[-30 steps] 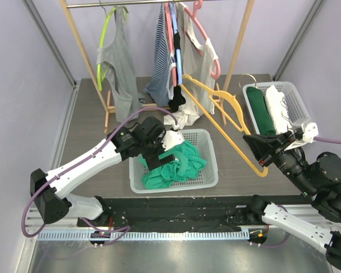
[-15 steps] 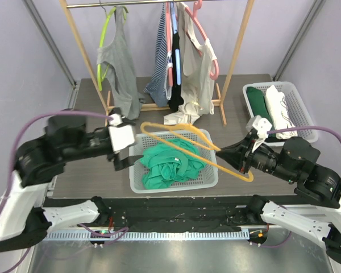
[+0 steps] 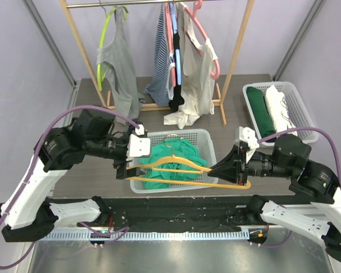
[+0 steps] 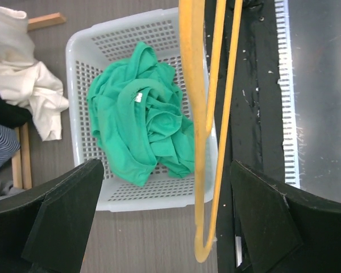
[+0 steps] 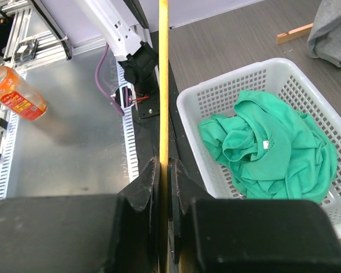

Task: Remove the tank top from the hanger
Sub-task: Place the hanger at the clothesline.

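Clearly the right pincer (image 3: pixel 219 170) was clamped shut on one end of the hanger (image 3: pixel 179 171), whose long axis ran straight out from it toward the left pincer (image 4: pixel 166 170), which gaped wide and empty. We saw the tank top (image 3: pixel 177 151) below both, heaped in the basket (image 3: pixel 208 142), free of the hanger.

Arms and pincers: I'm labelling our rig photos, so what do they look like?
The left arm and right arm have white link shells with black joints and wrist housings. A purple cable runs along each. The left pincer and right pincer are black and wedge-shaped.
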Action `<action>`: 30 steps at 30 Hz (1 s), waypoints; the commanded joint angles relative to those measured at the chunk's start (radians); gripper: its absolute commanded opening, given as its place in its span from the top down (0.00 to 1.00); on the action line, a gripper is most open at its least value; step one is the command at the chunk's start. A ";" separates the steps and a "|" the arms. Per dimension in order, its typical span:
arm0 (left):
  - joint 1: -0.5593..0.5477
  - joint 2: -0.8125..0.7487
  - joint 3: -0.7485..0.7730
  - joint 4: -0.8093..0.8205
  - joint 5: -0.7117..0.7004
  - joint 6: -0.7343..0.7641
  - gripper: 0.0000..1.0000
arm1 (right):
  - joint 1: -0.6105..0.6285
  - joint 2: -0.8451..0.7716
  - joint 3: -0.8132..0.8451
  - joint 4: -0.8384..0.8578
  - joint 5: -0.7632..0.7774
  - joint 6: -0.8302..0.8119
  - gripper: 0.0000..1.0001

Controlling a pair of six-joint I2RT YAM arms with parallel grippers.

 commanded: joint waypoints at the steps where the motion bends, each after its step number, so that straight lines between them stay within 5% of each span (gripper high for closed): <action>1: 0.007 0.000 0.046 -0.091 0.098 0.022 0.03 | 0.004 0.013 0.044 0.070 -0.050 -0.036 0.99; 21: 0.007 0.020 0.017 -0.216 0.073 0.048 0.51 | 0.004 -0.021 0.145 -0.016 0.056 -0.125 0.99; 30: 0.007 0.058 0.077 -0.276 0.112 0.059 0.57 | 0.004 -0.032 0.137 -0.074 0.113 -0.143 0.99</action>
